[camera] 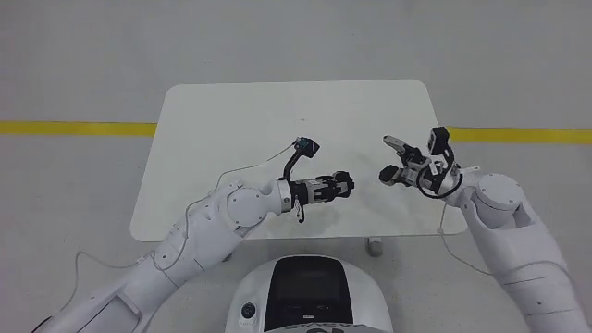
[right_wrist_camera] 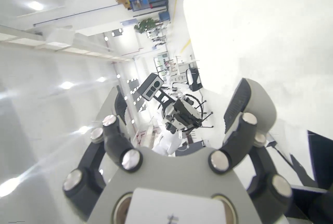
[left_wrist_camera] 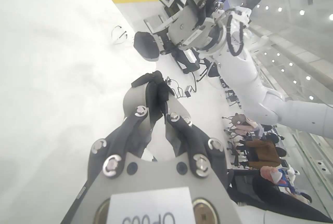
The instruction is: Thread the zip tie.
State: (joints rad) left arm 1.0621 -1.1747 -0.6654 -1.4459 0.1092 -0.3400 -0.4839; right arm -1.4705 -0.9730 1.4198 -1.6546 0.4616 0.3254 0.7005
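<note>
My left gripper (camera: 346, 183) hovers over the near middle of the white table (camera: 277, 120), its black-padded fingers (left_wrist_camera: 156, 84) shut. No zip tie shows past its tips; the dark strands (right_wrist_camera: 208, 113) in the right wrist view are chair legs. The right gripper (camera: 388, 159) faces it from a short way off, open, with nothing between its two ribbed pads (right_wrist_camera: 234, 103). One of those pads (left_wrist_camera: 145, 46) looms beyond the left fingertips in the left wrist view.
A cable arcs up from the left wrist to its camera (camera: 303, 148). The table's near edge (camera: 277, 239) lies just under both forearms. The bare tabletop stretches away behind the grippers.
</note>
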